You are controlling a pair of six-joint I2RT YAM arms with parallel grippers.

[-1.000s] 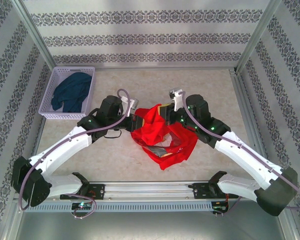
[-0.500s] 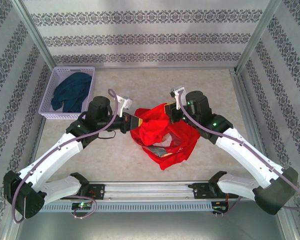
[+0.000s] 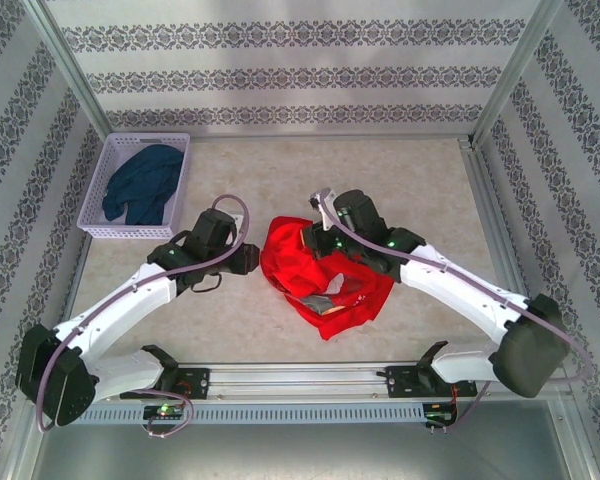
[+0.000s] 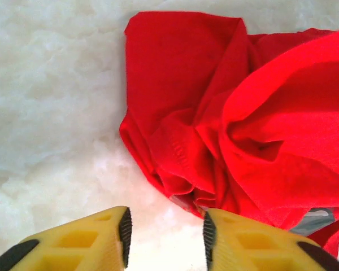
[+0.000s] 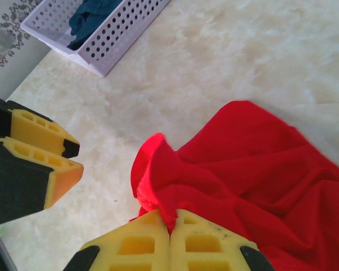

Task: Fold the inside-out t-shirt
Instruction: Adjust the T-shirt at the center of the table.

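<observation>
Leftward and a little lower than half a second ago, the right gripper (image 3: pixel 312 238) now sits over the upper middle of the cloth, while the left gripper (image 3: pixel 254 258) has come off the fabric edge it was on and parted its jaws. In the left wrist view the left gripper (image 4: pixel 166 228) stands part open, with bare tabletop in the gap and nothing held. In the right wrist view the right gripper (image 5: pixel 170 221) has its yellow fingers (image 5: pixel 135 245) pressed together on a raised fold of the bright red soft-fabric t-shirt (image 5: pixel 260 169), and the left gripper (image 5: pixel 59 161) shows at the left edge. The t-shirt (image 3: pixel 325 285) lies crumpled at the centre of the beige marbled tabletop (image 3: pixel 420 180), a patch of its grey print showing near the lower middle. Its left edge (image 4: pixel 158 101) lies just beyond the open left fingertips. At the upper left stands a white perforated plastic basket (image 3: pixel 140 136) holding a dark navy-blue garment (image 3: pixel 140 185), well apart from the t-shirt.
</observation>
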